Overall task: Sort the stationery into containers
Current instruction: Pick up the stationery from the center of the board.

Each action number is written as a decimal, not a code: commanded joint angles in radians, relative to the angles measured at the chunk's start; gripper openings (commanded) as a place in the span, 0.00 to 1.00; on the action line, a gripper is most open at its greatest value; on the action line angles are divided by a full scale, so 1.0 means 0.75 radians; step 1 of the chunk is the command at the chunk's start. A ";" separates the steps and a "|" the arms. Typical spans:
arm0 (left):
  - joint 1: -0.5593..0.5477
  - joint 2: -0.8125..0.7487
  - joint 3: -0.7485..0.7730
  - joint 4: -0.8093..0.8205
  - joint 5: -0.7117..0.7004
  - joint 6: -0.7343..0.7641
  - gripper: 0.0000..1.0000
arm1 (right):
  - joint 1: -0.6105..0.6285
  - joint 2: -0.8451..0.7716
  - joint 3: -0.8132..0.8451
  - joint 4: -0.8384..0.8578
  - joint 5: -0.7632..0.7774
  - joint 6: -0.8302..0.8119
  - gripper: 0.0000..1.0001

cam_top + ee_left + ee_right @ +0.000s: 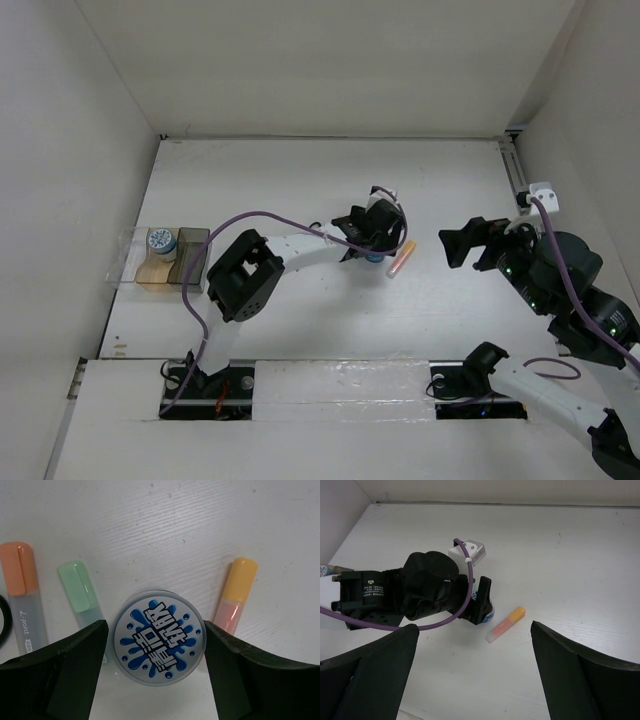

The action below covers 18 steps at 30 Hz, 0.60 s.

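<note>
**Left end effector**: reached out to mid-worktop, pointing down at a slant. Its jaws straddle a round blue-and-white roll, one finger on each side. The roll lies flat on the worktop with its printed face up. The fingers stand very close to the roll's rim. Whether they press on it or stop just short cannot be told.

**Items beside that roll, left wrist view:**
- Green-capped pen: just beside the roll on its left, cap pointing away from the camera.
- Orange-capped pen: further left, roughly parallel to the green one and apart from it.
- Highlighter: just right of the roll, tilted, with its yellow-orange cap at the far end. It is not touching the roll.
- A black curved edge shows at the left border. It is too cropped to identify.

**Right end effector**: held above the worktop to the right of the highlighter and well apart from it. Its jaws are spread wide with nothing between them.

**Bins:** both sit together at the worktop's left edge, the clear bin outermost and the dark bin against its inner side. A second roll lies at their far end. The clear bin holds it.
</note>
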 commanded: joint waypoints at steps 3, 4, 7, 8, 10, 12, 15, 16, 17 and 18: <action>0.001 -0.008 0.016 0.027 0.009 0.011 0.60 | 0.009 -0.003 -0.014 0.077 -0.025 -0.012 1.00; 0.001 -0.008 0.016 0.027 0.009 0.011 0.57 | 0.009 -0.003 -0.014 0.077 -0.025 -0.012 1.00; 0.001 0.004 0.030 0.027 0.009 0.011 0.37 | 0.009 -0.003 -0.014 0.077 -0.025 -0.012 1.00; 0.001 0.016 0.030 0.027 0.023 0.011 0.31 | 0.009 -0.003 -0.014 0.077 -0.025 -0.012 1.00; 0.001 0.030 0.061 0.003 0.023 0.011 0.16 | 0.009 -0.003 -0.014 0.077 -0.025 -0.012 1.00; 0.001 0.031 0.075 -0.028 0.023 0.011 0.00 | 0.009 -0.003 -0.014 0.077 -0.025 -0.024 1.00; 0.001 0.012 0.102 -0.060 0.005 0.011 0.00 | 0.009 -0.003 -0.014 0.077 -0.025 -0.024 1.00; 0.001 -0.002 0.102 -0.075 0.005 0.011 0.00 | 0.009 -0.003 -0.014 0.077 -0.025 -0.024 1.00; 0.001 -0.016 0.114 -0.075 0.005 0.011 0.00 | 0.009 -0.003 -0.014 0.077 -0.025 -0.024 1.00; 0.001 -0.053 0.114 -0.087 0.005 0.011 0.00 | 0.009 -0.003 -0.002 0.077 -0.037 -0.024 1.00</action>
